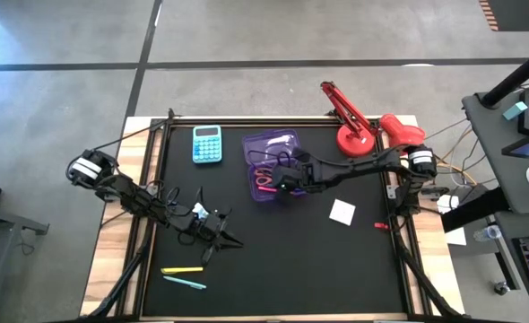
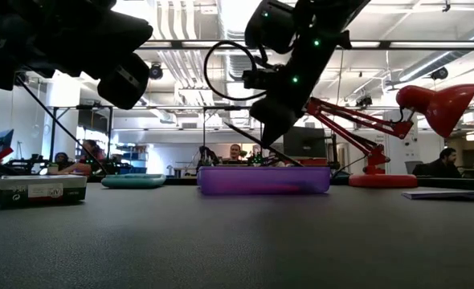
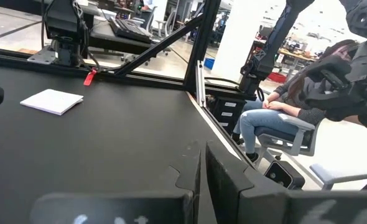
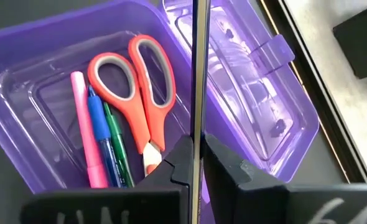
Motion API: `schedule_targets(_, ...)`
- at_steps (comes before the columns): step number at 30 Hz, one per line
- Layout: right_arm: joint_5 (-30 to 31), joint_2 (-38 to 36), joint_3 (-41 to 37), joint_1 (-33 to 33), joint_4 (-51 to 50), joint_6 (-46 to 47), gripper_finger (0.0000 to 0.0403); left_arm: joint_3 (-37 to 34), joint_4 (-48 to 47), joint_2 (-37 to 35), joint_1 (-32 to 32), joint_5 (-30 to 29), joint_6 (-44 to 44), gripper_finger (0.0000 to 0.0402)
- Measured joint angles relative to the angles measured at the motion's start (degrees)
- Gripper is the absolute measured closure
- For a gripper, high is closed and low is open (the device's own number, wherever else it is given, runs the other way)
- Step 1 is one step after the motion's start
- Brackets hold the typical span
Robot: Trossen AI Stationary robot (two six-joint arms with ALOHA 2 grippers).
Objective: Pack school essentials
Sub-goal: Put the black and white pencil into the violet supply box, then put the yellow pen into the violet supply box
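Our right gripper (image 1: 287, 176) hangs over the open purple plastic case (image 4: 59, 56), its two fingers (image 4: 177, 162) closed on a long, thin stick. Directly beneath it, inside the case's tray, lie the red-handled scissors (image 4: 137, 87) with a pink pen (image 4: 84, 124), a blue pen (image 4: 99, 127) and a green pen (image 4: 116, 140) side by side, touching along their lengths; the clear purple lid (image 4: 246, 81) lies folded open beside the tray. Our left gripper (image 1: 221, 235) waits low over the black mat (image 1: 291, 260), well apart from the case, fingers closed and empty. Just in front of it lie a yellow pen (image 1: 182, 269) and a teal pen (image 1: 185, 283), near each other. A small white square (image 1: 342, 212) rests on the mat on the near side of the right arm. The light-blue calculator (image 1: 207, 144) sits beside the case, and the red desk lamp (image 1: 363, 126) stands at the table's far edge. In the low view a small green-and-white packet (image 2: 42, 189) bears print we cannot read.
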Motion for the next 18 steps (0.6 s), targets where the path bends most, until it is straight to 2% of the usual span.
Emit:
schedule_targets(4, -0.74, 0.00, -0.39, -0.10, 0.03, -1.61, 0.0364, 0.00, -0.02, 0.00, -0.01, 0.01, 0.00, 0.0393)
schedule_targets(8, -5.55, 0.00, -0.89, -0.27, 0.12, -3.89, 0.0361, 0.00, -0.01, 0.00, 0.00, -0.02, 0.00, 0.0393)
schedule_targets(18, -5.79, 0.00, -1.52, -0.29, -0.16, -2.62, 0.0360, 0.00, -0.02, 0.00, 0.00, -0.02, 0.00, 0.0393)
